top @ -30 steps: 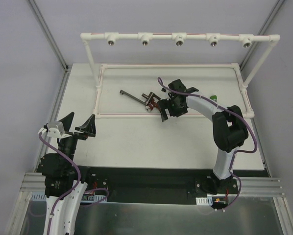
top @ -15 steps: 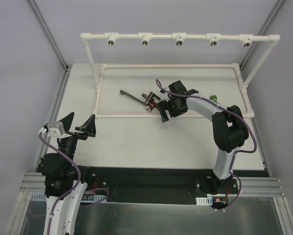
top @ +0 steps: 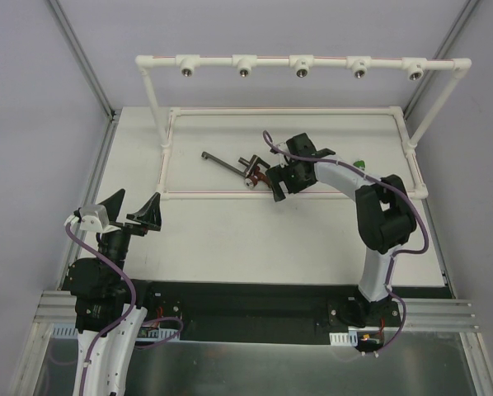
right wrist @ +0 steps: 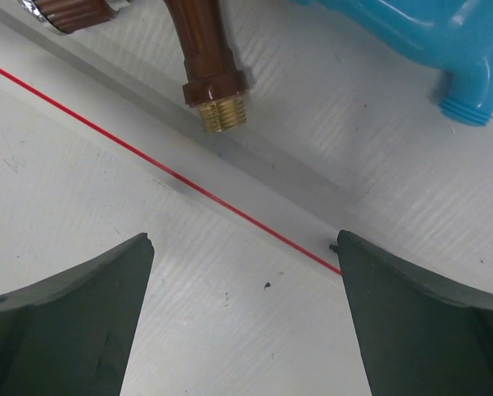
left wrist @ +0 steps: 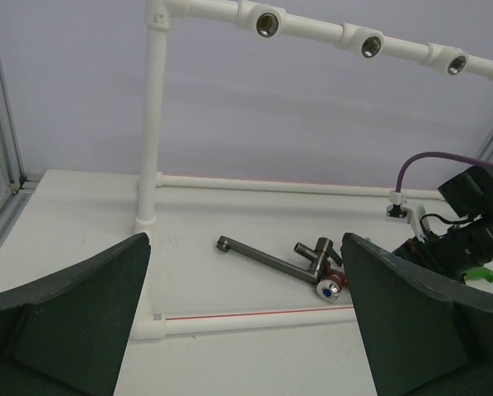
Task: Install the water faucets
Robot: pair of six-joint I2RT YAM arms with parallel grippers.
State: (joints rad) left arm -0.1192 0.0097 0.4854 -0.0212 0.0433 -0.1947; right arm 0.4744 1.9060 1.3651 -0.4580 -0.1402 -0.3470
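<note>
Rail (right wrist: pixel 267 194) between spread right claw (right wrist: pixel 242 246) and red-brown faucet (right wrist: pixel 204 49); blue faucet (right wrist: pixel 411 37) beside.

White table (top: pixel 230 239), matte, lightly scuffed. Plain pale grey-lilac walls (top: pixel 271 25) closed it in at the back and on both sides. Aluminium posts ran up the back corners, left post (top: pixel 82 58), right post (top: pixel 448 41). Aluminium rail (top: pixel 428 313) lay across the near edge, dull metal sheet (top: pixel 255 367) just in front of it. Light was even, shadows faint.
</note>
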